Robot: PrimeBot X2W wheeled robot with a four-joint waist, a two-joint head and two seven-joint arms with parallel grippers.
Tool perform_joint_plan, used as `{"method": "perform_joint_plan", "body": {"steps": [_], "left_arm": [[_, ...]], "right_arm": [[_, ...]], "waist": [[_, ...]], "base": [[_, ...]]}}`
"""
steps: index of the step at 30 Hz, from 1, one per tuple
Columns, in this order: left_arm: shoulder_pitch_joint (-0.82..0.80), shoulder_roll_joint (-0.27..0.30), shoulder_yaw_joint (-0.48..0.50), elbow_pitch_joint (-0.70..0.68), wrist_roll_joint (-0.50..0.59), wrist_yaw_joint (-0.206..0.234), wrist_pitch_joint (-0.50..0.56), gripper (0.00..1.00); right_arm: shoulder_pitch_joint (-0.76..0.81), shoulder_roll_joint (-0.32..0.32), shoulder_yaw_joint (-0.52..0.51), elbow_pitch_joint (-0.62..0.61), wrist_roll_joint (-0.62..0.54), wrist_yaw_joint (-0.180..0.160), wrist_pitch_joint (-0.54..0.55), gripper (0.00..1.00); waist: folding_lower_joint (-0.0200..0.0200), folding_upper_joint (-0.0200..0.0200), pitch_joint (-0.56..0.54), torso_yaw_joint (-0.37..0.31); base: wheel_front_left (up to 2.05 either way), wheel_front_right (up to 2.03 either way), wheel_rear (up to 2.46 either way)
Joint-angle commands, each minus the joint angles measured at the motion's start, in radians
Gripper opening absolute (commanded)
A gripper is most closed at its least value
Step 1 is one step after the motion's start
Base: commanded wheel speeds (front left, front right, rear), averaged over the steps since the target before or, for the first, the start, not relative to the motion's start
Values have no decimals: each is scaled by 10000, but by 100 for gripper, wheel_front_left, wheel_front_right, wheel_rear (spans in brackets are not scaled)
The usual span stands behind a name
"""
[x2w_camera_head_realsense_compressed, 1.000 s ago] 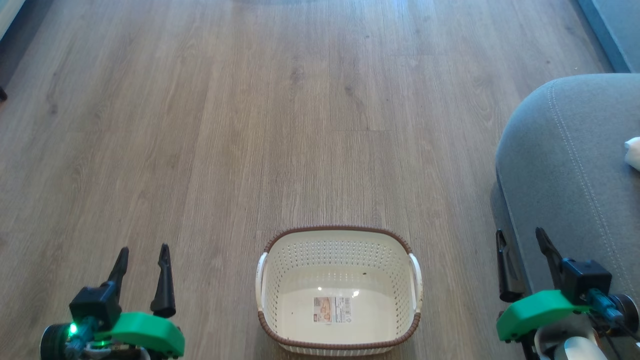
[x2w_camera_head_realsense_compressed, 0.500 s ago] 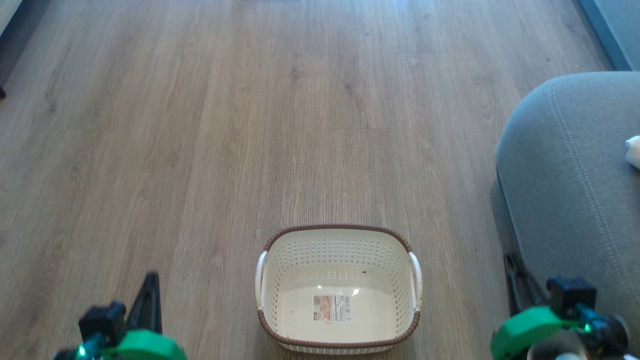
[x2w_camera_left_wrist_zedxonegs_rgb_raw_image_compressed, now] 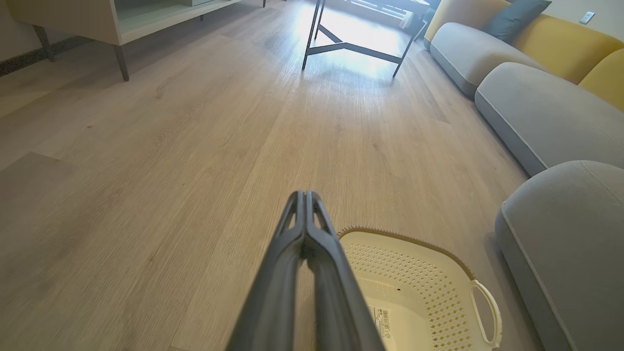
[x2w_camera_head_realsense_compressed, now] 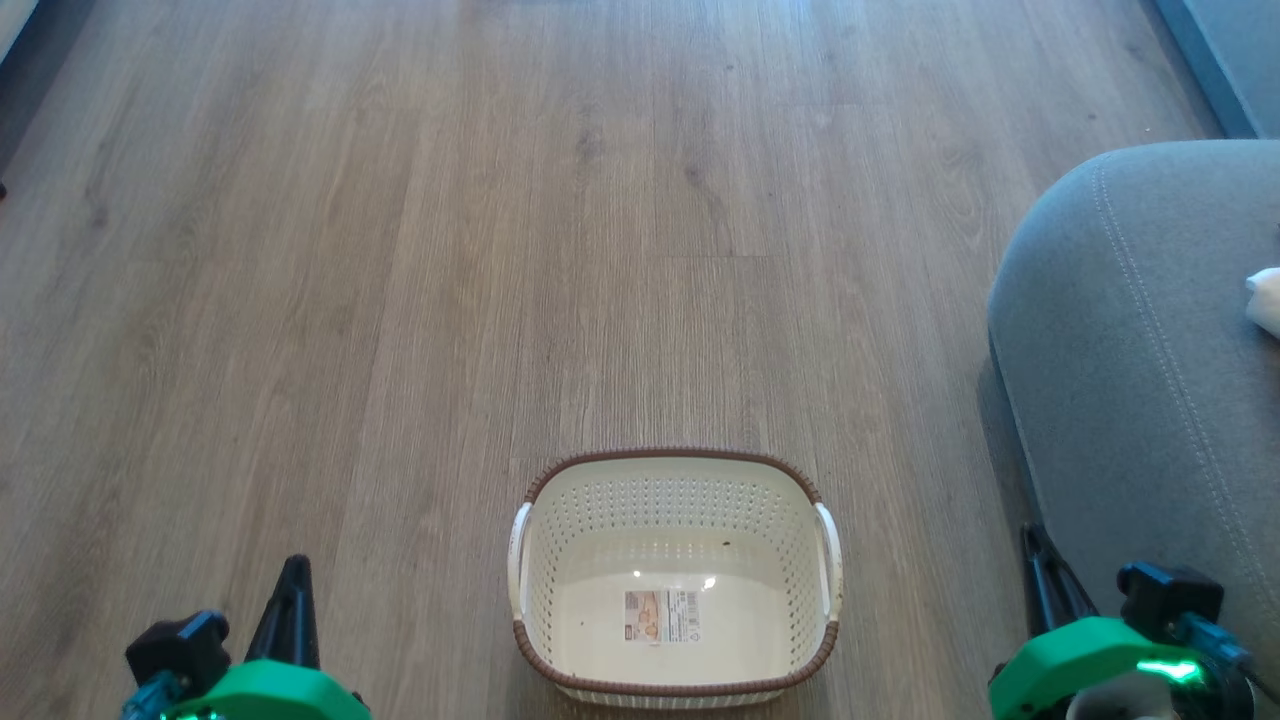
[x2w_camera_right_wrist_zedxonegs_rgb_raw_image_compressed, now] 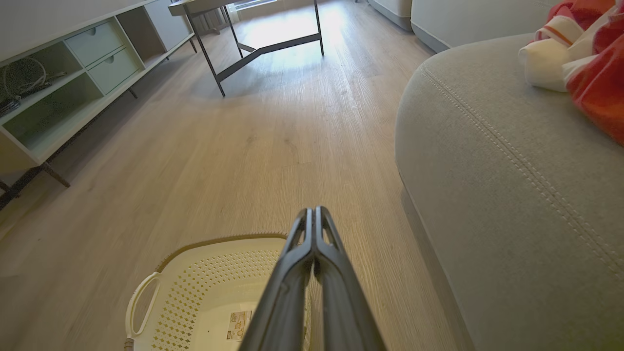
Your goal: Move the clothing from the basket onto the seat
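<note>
**Fingers (x2w_camera_left_wrist_zedxonegs_rgb_raw_image_compressed: pixel 280 282) pressed together on both arms, clothing (x2w_camera_right_wrist_zedxonegs_rgb_raw_image_compressed: pixel 594 83) lying on the seat (x2w_camera_head_realsense_compressed: pixel 1130 350)**

Far left: left gripper (x2w_camera_head_realsense_compressed: pixel 296 565) sits at the lower left of the head view, its two dark fingers closed tip to tip w/ nothing between them, over the wood floor (x2w_camera_head_realsense_compressed: pixel 500 250). Left wrist view agrees, both fingers meet along their length.

Middle: basket (x2w_camera_head_realsense_compressed: pixel 670 500) stands on the floor btw the two grippers, apart from both. Cream perforated walls, brown rim, white handle on each side, bare bottom w/ a label (x2w_camera_head_realsense_compressed: pixel 660 615) stuck on it.

Lower right: right gripper (x2w_camera_head_realsense_compressed: pixel 1035 545), fingers flat against each other too, gripping nothing afaict. It's just beside the seat's front edge; can't tell if it touches.

Right edge: the seat is a big grey cushion w/ a rounded corner and stitched seams, near the basket but not touching it. The clothing is bunched on top of it, red fabric w/ white bands, clear in the right wrist view; head view catches just a white corner of it at the frame edge. Background in the right wrist view: a low cabinet (x2w_camera_right_wrist_zedxonegs_rgb_raw_image_compressed: pixel 102 58) w/ drawers.
</note>
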Motion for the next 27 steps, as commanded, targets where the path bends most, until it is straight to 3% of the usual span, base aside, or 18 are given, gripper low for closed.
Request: {"method": "perform_joint_plan", "body": {"steps": [1,27], "left_arm": [[-467,28,98,-346,-202,-33,48,0],[-848,35,236,-440,-3248,-86,802,0]], "right_arm": [[-463,-37,-95,-316,210,3,60,0],[-761,46,-418,-329,3145,8,757,0]], "waist": [[0,0,0,-2],[0,0,28,-106]], "base": [[0,0,0],[0,0,0]]}}
